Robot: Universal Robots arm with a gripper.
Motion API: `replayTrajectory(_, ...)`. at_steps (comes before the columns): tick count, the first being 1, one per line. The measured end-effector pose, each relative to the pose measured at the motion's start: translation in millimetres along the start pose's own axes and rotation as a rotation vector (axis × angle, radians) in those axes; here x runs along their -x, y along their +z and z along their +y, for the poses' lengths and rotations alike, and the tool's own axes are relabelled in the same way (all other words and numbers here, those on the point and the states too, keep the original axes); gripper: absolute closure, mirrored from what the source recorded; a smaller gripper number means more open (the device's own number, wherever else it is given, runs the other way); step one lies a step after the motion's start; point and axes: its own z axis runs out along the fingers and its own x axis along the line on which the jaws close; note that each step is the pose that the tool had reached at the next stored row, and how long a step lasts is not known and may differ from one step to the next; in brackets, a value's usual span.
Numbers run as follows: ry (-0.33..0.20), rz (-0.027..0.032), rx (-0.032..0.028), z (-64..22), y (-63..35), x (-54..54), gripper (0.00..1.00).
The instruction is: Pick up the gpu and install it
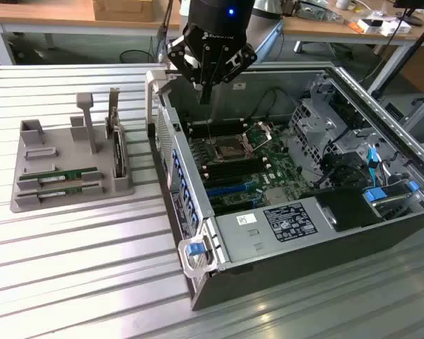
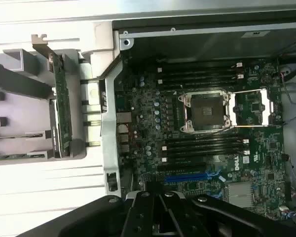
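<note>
The gpu [image 1: 67, 174] is the upright green card with a metal bracket in the grey holder tray [image 1: 28, 201] on the exterior view's left, with two thin green memory sticks lying flat beside it. In the wrist view the two memory sticks appear edge-on. My gripper [image 1: 205, 95] hangs above the back of the open computer case, over the motherboard [image 1: 240, 166], well to the right of the tray. Its fingers [image 2: 153, 210] are shut with nothing between them.
The upright card with a metal bracket [image 1: 116, 145] stands in the tray next to grey posts. The case wall [image 1: 173, 169] rises between tray and motherboard. Inside are the CPU socket [image 2: 205, 111], black memory slots [image 2: 202, 74] and a blue slot [image 2: 185, 177].
</note>
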Motion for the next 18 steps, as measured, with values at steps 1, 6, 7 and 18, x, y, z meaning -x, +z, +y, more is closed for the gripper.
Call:
replayTrajectory(1,0.0,0.0,0.0,-1.0,-0.4,-13.5,0.9)
replayTrajectory(6,0.0,0.0,0.0,-1.4,-0.5,-19.2,0.9)
replayTrajectory(7,0.0,0.0,0.0,-1.5,-0.6,-19.8,0.9)
replayTrajectory(18,0.0,0.0,0.0001,-2.0,-0.7,-26.7,0.9)
